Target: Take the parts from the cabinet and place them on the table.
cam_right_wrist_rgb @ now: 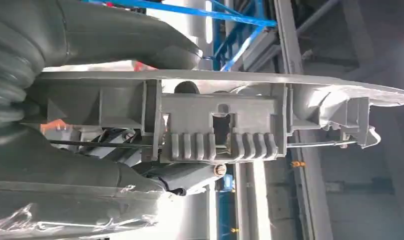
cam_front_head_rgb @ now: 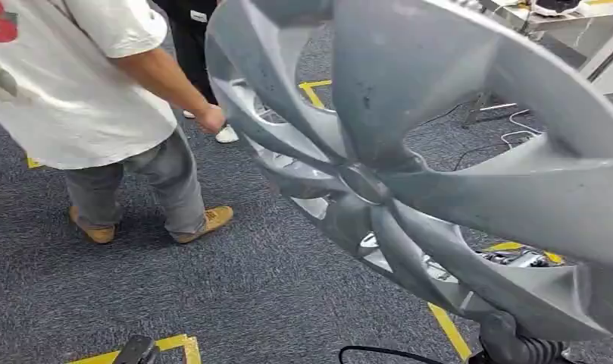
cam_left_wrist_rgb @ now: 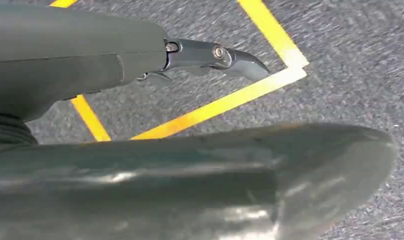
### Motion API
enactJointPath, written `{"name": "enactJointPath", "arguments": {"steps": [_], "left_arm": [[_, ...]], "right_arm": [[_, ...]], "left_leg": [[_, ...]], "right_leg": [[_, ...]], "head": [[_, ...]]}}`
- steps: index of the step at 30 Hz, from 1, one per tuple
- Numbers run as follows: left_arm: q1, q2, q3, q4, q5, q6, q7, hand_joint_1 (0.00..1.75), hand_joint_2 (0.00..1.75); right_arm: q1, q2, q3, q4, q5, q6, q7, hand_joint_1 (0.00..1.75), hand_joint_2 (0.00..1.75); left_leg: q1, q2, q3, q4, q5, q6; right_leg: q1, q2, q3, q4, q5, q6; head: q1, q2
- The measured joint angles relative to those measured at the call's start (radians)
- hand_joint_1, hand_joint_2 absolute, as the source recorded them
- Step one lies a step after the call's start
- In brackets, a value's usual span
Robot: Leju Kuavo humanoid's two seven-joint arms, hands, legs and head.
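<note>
At the left of the head view, a person (cam_front_head_rgb: 98,98) in a white shirt, grey trousers and tan shoes is seen on the grey carpet (cam_front_head_rgb: 235,296), with one hand (cam_front_head_rgb: 211,118) reaching toward the rim of a large grey wheel cover (cam_front_head_rgb: 409,167). Beyond that person, the dark trousers and white shoe of a second person (cam_front_head_rgb: 193,45) are seen. Yellow tape lines (cam_front_head_rgb: 447,330) are laid on the carpet.

The wheel cover, the part being carried, is held up in the air close to the camera, tilted, with its curved spokes spreading from a central hub; it is well above the floor and rests on no surface. At the upper right, the edge of a pale table (cam_front_head_rgb: 583,30) is visible beyond it.

In the left wrist view, the left hand (cam_left_wrist_rgb: 140,65) is seen over carpet and yellow tape, with a dark fingertip (cam_left_wrist_rgb: 239,60) extended and nothing between the fingers; a blurred grey surface lies close beneath it, but whether it is touched cannot be told, so the hand's state cannot be told.

In the right wrist view, the right hand (cam_right_wrist_rgb: 65,115) is clamped on the wheel cover's rim, with the thumb (cam_right_wrist_rgb: 125,40) on one face and darker fingers (cam_right_wrist_rgb: 185,177) on the ribbed inner side.
</note>
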Motion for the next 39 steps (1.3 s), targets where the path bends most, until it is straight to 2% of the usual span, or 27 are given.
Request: {"name": "enactJointPath", "arguments": {"steps": [1, 3, 4, 5, 6, 8, 9, 10, 14, 15, 16, 17, 19, 20, 21, 23, 24, 25, 29, 30, 31, 32, 34, 35, 36, 38, 39], "left_arm": [[0.001, 0.001, 0.000, 0.000, 0.000, -0.002, 0.000, 0.00, 0.00], [0.007, 0.003, 0.000, 0.000, -0.002, -0.002, 0.000, 0.00, 0.00], [0.009, 0.004, 0.000, 0.000, -0.003, -0.002, 0.000, 0.00, 0.00], [0.009, 0.004, 0.000, 0.000, -0.003, -0.003, 0.000, 0.00, 0.00], [0.008, 0.004, 0.000, 0.000, -0.003, -0.005, 0.000, 0.00, 0.00], [0.007, 0.004, 0.000, 0.000, -0.003, -0.008, 0.000, 0.00, 0.00], [0.008, 0.004, 0.000, 0.000, -0.003, -0.008, 0.000, 0.00, 0.00], [0.008, 0.005, 0.001, 0.000, -0.003, -0.009, 0.000, 0.00, 0.00], [0.003, 0.006, 0.003, 0.000, -0.003, -0.011, 0.000, 0.00, 0.00], [0.000, 0.007, 0.003, 0.000, -0.003, -0.011, 0.000, 0.00, 0.00], [-0.001, 0.005, 0.003, 0.000, -0.003, -0.012, 0.000, 0.00, 0.00], [-0.001, 0.004, 0.003, 0.000, -0.005, -0.013, 0.000, 0.00, 0.00], [0.007, 0.006, 0.005, 0.000, -0.004, -0.010, 0.000, 0.00, 0.00], [0.009, 0.006, 0.005, 0.000, -0.005, -0.010, 0.000, 0.00, 0.00], [0.010, 0.006, 0.005, 0.000, -0.005, -0.010, 0.001, 0.00, 0.00], [0.009, 0.006, 0.006, 0.000, -0.005, -0.008, 0.003, 0.00, 0.00], [0.009, 0.005, 0.006, 0.000, -0.005, -0.006, 0.007, 0.00, 0.00], [0.010, 0.002, 0.007, 0.000, -0.005, -0.005, 0.011, 0.00, 0.00], [0.009, -0.002, 0.009, 0.000, -0.013, 0.000, 0.021, 0.00, 0.00], [0.008, -0.002, 0.009, 0.000, -0.015, 0.001, 0.022, 0.00, 0.00], [0.009, -0.003, 0.010, 0.000, -0.015, 0.001, 0.022, 0.00, 0.00], [0.011, -0.003, 0.011, 0.000, -0.016, 0.001, 0.023, 0.00, 0.00], [0.017, -0.003, 0.012, 0.000, -0.016, 0.001, 0.026, 0.00, 0.00], [0.018, -0.004, 0.013, 0.000, -0.016, 0.001, 0.026, 0.00, 0.00], [0.017, -0.005, 0.013, 0.000, -0.017, 0.001, 0.026, 0.00, 0.00], [0.015, -0.007, 0.013, 0.000, -0.018, 0.001, 0.026, 0.00, 0.00], [0.015, -0.009, 0.013, 0.000, -0.020, 0.001, 0.023, 0.00, 0.00]], "right_arm": [[-0.005, 0.000, 0.005, 0.000, 0.005, -0.006, 0.003, 1.75, 1.75], [-0.012, 0.000, 0.016, 0.000, 0.025, -0.019, 0.005, 1.75, 1.75], [-0.014, 0.000, 0.021, 0.001, 0.037, -0.029, 0.006, 1.75, 1.75], [-0.014, -0.001, 0.028, 0.003, 0.045, -0.036, 0.010, 1.75, 1.75], [-0.015, -0.002, 0.033, 0.006, 0.048, -0.044, 0.014, 1.75, 1.75], [-0.022, -0.003, 0.044, 0.011, 0.048, -0.056, 0.020, 1.75, 1.75], [-0.029, -0.004, 0.050, 0.013, 0.050, -0.060, 0.021, 1.75, 1.75], [-0.033, -0.005, 0.055, 0.016, 0.051, -0.061, 0.022, 1.75, 1.75], [-0.035, -0.007, 0.068, 0.018, 0.051, -0.063, 0.022, 1.75, 1.75], [-0.034, -0.007, 0.071, 0.018, 0.052, -0.063, 0.023, 1.75, 1.75], [-0.039, -0.008, 0.073, 0.020, 0.051, -0.063, 0.023, 1.75, 1.75], [-0.043, -0.008, 0.077, 0.021, 0.051, -0.063, 0.023, 1.75, 1.75], [-0.045, -0.009, 0.080, 0.024, 0.052, -0.068, 0.023, 1.75, 1.75], [-0.044, -0.010, 0.081, 0.026, 0.055, -0.072, 0.024, 1.75, 1.75], [-0.043, -0.011, 0.081, 0.029, 0.057, -0.077, 0.026, 1.75, 1.75], [-0.040, -0.013, 0.081, 0.029, 0.063, -0.084, 0.027, 1.75, 1.75], [-0.038, -0.015, 0.081, 0.029, 0.068, -0.088, 0.026, 1.75, 1.75], [-0.036, -0.016, 0.081, 0.029, 0.076, -0.092, 0.022, 1.75, 1.75], [-0.018, -0.023, 0.090, 0.028, 0.103, -0.105, 0.021, 1.75, 1.75], [-0.013, -0.026, 0.092, 0.028, 0.103, -0.113, 0.022, 1.75, 1.75], [-0.015, -0.027, 0.095, 0.028, 0.103, -0.115, 0.022, 1.75, 1.75], [-0.015, -0.028, 0.099, 0.028, 0.103, -0.116, 0.022, 1.75, 1.75], [-0.013, -0.031, 0.102, 0.028, 0.103, -0.116, 0.022, 1.75, 1.75], [-0.012, -0.033, 0.102, 0.029, 0.103, -0.117, 0.022, 1.75, 1.75], [-0.010, -0.035, 0.102, 0.029, 0.103, -0.119, 0.023, 1.75, 1.75], [-0.009, -0.038, 0.102, 0.029, 0.101, -0.123, 0.022, 1.75, 1.75], [-0.007, -0.040, 0.102, 0.028, 0.100, -0.124, 0.022, 1.75, 1.75]], "left_leg": [[-0.001, 0.010, 0.002, 0.000, -0.002, 0.006], [-0.003, 0.034, 0.004, 0.000, -0.004, 0.008], [-0.004, 0.046, 0.004, 0.000, -0.005, 0.009], [-0.005, 0.057, 0.005, 0.000, -0.006, 0.008], [-0.006, 0.067, 0.007, 0.000, -0.008, 0.007], [-0.006, 0.085, 0.015, 0.000, -0.014, 0.001], [-0.008, 0.094, 0.020, 0.000, -0.017, -0.005], [-0.016, 0.100, 0.021, 0.003, -0.022, -0.012], [-0.010, 0.130, 0.034, -0.011, -0.024, -0.037], [-0.006, 0.100, 0.033, 0.002, -0.036, -0.040], [-0.007, 0.069, 0.012, 0.045, -0.063, -0.040], [-0.007, 0.052, -0.026, 0.120, -0.100, -0.040], [-0.009, 0.041, -0.107, 0.265, -0.151, -0.040], [-0.009, 0.039, -0.122, 0.281, -0.144, -0.039], [-0.009, 0.038, -0.118, 0.257, -0.113, -0.038], [-0.007, 0.027, -0.057, 0.121, -0.022, -0.036], [-0.003, -0.007, -0.020, 0.044, 0.011, -0.039], [0.003, -0.060, 0.002, -0.002, 0.001, -0.038], [0.001, -0.023, 0.002, -0.008, 0.001, -0.009], [0.001, -0.011, 0.004, -0.010, 0.002, -0.001], [-0.001, -0.003, 0.006, -0.010, -0.001, 0.006], [-0.004, 0.009, 0.008, -0.010, -0.003, 0.009], [-0.007, 0.036, 0.010, -0.010, -0.006, 0.012], [-0.008, 0.048, 0.012, -0.009, -0.007, 0.013], [-0.008, 0.060, 0.015, -0.009, -0.010, 0.012], [-0.008, 0.080, 0.026, -0.009, -0.017, 0.008], [-0.009, 0.089, 0.034, -0.009, -0.022, 0.004]], "right_leg": [[-0.001, -0.037, -0.030, 0.061, -0.038, 0.004], [-0.002, -0.059, -0.108, 0.221, -0.112, 0.012], [-0.002, -0.061, -0.135, 0.274, -0.125, 0.014], [-0.002, -0.061, -0.137, 0.277, -0.115, 0.014], [-0.002, -0.063, -0.113, 0.232, -0.083, 0.012], [-0.001, -0.081, -0.020, 0.068, -0.007, 0.008], [0.002, -0.123, 0.025, -0.009, 0.009, 0.005], [0.007, -0.123, 0.034, -0.018, 0.005, 0.001], [0.011, -0.082, 0.032, -0.028, 0.011, -0.023], [0.005, -0.072, 0.036, -0.034, 0.013, -0.027], [0.003, -0.067, 0.037, -0.034, 0.012, -0.031], [0.002, -0.057, 0.037, -0.034, 0.013, -0.035], [0.004, -0.033, 0.037, -0.034, 0.011, -0.038], [0.003, -0.020, 0.037, -0.034, 0.011, -0.038], [0.003, -0.006, 0.038, -0.034, 0.011, -0.038], [-0.001, 0.020, 0.041, -0.034, 0.012, -0.033], [-0.003, 0.030, 0.041, -0.033, 0.011, -0.028], [0.004, 0.041, 0.034, -0.024, 0.009, -0.019], [-0.006, 0.077, 0.020, -0.037, 0.019, 0.003], [-0.002, 0.029, 0.019, -0.024, 0.010, 0.005], [0.003, -0.024, -0.001, 0.018, -0.020, 0.008], [0.003, -0.048, -0.037, 0.095, -0.064, 0.012], [0.002, -0.060, -0.115, 0.256, -0.131, 0.013], [0.002, -0.062, -0.134, 0.292, -0.134, 0.014], [0.002, -0.062, -0.125, 0.272, -0.110, 0.013], [0.003, -0.074, -0.041, 0.116, -0.028, 0.008], [0.005, -0.108, 0.015, 0.017, 0.010, 0.005]], "head": [[0.002, 0.000], [0.002, 0.000], [0.002, 0.000], [0.001, 0.000], [0.002, 0.000], [0.002, 0.000], [0.002, 0.000], [-0.001, 0.000], [0.000, 0.000], [-0.003, 0.000], [-0.006, 0.000], [-0.010, 0.000], [-0.010, 0.000], [-0.010, 0.000], [-0.011, 0.000], [-0.010, 0.000], [-0.010, 0.000], [-0.013, 0.000], [-0.012, 0.000], [-0.011, 0.000], [-0.002, 0.000], [-0.002, 0.000], [-0.001, 0.000], [-0.001, 0.000], [-0.002, 0.000], [-0.002, 0.000], [-0.001, 0.000]]}}
